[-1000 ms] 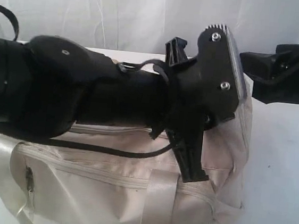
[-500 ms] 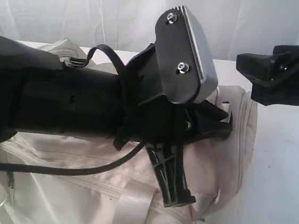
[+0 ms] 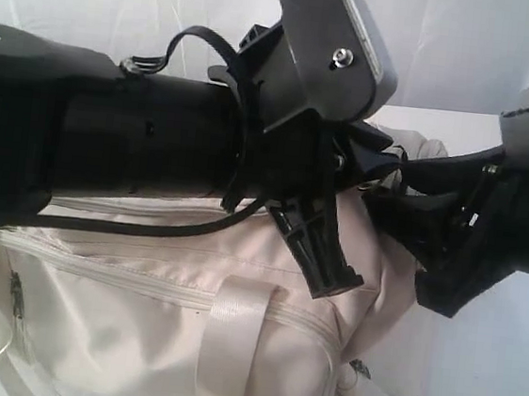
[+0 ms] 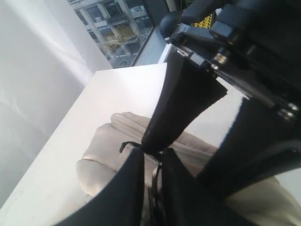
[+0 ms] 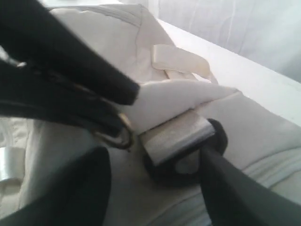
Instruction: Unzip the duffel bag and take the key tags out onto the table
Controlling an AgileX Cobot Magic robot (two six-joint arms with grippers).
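The cream duffel bag [image 3: 138, 317] lies on the white table [image 3: 501, 374], its long top zipper shut where it shows. My left gripper [image 3: 377, 167] reaches over the bag to its right end. It is shut there on a small metal zipper pull [image 5: 123, 136], which sits between the near-closed fingers [image 4: 136, 179]. My right gripper [image 5: 153, 157] is open at the same end. Its fingers stand either side of the satin webbing tab [image 5: 176, 139] and its dark D-ring [image 5: 218, 136]. The key tags are hidden.
A webbing handle strap [image 3: 230, 346] crosses the bag's near side, and a side-pocket zipper pull [image 3: 16, 295] hangs at its left. White curtains [image 3: 124, 4] close the back. The left arm's cable [image 3: 195, 49] loops above the arm. Bare table lies right of the bag.
My right gripper has come in from the right and down onto the bag's end, its jaws a little narrower. The left arm has risen and turned, lifting the bag's end fabric.
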